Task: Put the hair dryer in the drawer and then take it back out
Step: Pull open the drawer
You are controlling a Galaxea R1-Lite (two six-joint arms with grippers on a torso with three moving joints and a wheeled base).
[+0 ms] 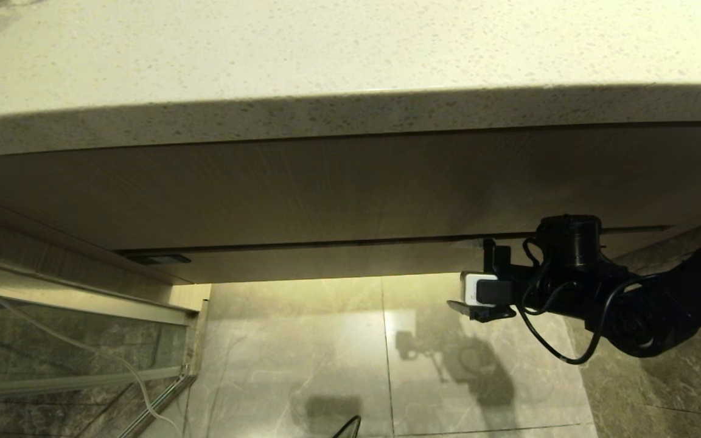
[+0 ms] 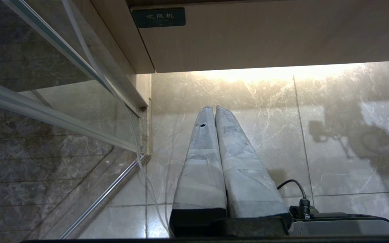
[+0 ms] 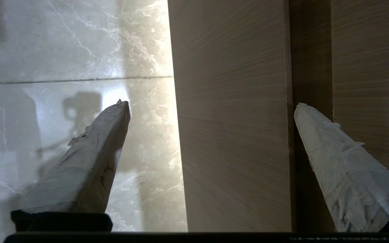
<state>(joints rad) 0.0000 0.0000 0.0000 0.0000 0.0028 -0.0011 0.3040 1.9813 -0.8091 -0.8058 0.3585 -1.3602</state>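
The drawer (image 1: 326,261) is shut; only its narrow wood-grain front shows under the counter, also seen in the left wrist view (image 2: 265,37). My right gripper (image 1: 475,277) is at the right end of that front, open wide. In the right wrist view the drawer front (image 3: 235,135) fills the space between the fingers of the right gripper (image 3: 211,104): one finger lies by the dark gap above the front, the other over the floor below it. The hair dryer is out of view. My left gripper (image 2: 214,108) hangs parked over the floor, shut and empty.
A speckled stone countertop (image 1: 326,48) overhangs a taller wood-grain panel (image 1: 350,188) above the drawer. A dark label (image 2: 158,17) sits at the drawer front's left end. A glass partition with a metal frame (image 1: 52,340) and a thin white hose (image 1: 113,359) stand at the left. Below is glossy tiled floor (image 1: 326,365).
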